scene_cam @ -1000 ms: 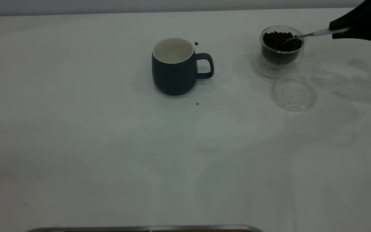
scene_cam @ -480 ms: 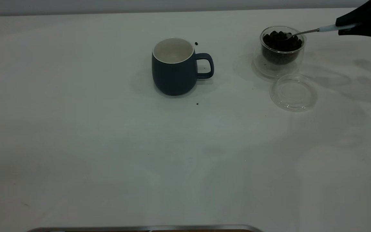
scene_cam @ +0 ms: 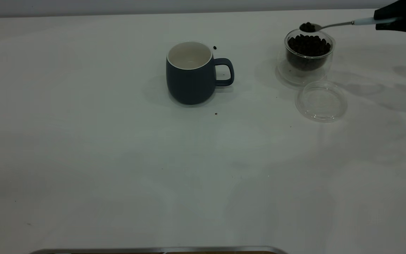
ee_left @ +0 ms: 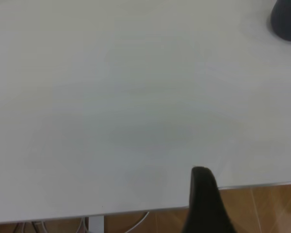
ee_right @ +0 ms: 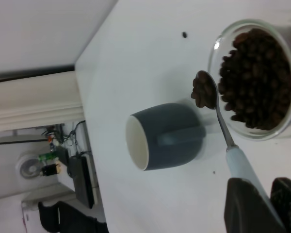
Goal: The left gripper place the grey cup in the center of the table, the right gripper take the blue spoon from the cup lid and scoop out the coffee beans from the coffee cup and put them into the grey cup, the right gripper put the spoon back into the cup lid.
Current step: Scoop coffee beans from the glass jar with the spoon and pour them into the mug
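- The table (scene_cam: 118, 169) bears the grey cup (scene_cam: 190, 73) near its centre, upright and seemingly empty, handle towards the coffee cup (scene_cam: 308, 53).
- The cup lid (scene_cam: 321, 101) lies bare just beside the coffee cup.
- The right gripper (ee_right: 259, 206) is clamped on the blue spoon (scene_cam: 344, 24), loaded with coffee beans (scene_cam: 307, 26), above the coffee cup's rim.
- Scooping looks done; next comes a level carry across to the grey cup, well apart.
- The left gripper (ee_left: 206, 199) sits parked near the table's edge; its fingers' state can't be told.
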You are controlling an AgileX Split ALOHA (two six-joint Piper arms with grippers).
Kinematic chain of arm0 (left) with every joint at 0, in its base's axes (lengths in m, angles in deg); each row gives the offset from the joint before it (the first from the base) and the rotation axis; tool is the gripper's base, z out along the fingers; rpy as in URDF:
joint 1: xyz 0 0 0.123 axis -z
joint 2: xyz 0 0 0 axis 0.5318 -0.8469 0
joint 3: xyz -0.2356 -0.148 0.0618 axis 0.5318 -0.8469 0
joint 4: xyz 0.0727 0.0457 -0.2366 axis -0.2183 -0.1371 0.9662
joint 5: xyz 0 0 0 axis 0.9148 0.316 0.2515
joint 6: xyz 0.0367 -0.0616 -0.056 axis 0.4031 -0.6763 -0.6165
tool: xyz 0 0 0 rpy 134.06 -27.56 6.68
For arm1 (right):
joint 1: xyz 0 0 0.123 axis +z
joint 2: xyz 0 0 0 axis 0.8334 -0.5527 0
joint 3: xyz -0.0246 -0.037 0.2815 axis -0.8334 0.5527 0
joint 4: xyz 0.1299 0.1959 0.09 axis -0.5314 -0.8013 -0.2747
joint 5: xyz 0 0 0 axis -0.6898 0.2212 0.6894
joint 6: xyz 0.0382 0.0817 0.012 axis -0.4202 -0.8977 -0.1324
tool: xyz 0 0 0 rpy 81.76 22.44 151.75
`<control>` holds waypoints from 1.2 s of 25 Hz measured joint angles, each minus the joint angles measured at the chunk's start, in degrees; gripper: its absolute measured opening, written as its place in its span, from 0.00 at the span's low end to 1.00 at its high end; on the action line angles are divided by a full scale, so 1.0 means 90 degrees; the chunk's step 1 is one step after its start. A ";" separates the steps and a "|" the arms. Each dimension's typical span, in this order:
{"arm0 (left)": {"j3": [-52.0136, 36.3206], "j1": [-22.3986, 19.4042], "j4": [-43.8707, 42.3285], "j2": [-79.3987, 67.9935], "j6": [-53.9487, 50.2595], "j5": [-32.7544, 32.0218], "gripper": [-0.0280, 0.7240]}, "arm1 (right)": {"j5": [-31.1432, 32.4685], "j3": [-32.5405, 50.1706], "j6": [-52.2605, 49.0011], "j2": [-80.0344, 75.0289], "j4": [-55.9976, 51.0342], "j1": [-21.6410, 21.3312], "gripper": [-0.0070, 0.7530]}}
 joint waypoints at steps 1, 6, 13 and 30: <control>0.0000 0.0000 0.0000 0.0000 0.0000 0.0000 0.77 | 0.0058 0.0000 0.0048 0.0000 -0.0040 0.0000 0.16; 0.0000 0.0000 0.0000 0.0000 0.0000 0.0000 0.77 | 0.0103 0.0000 0.0263 0.0000 -0.0201 0.0000 0.16; 0.0000 0.0000 0.0000 0.0000 0.0000 0.0000 0.77 | 0.0110 0.0000 0.0307 0.0000 -0.0301 0.0225 0.16; 0.0000 0.0000 0.0000 0.0000 0.0000 0.0000 0.77 | 0.0110 0.0000 0.0307 0.0000 -0.0752 0.2126 0.16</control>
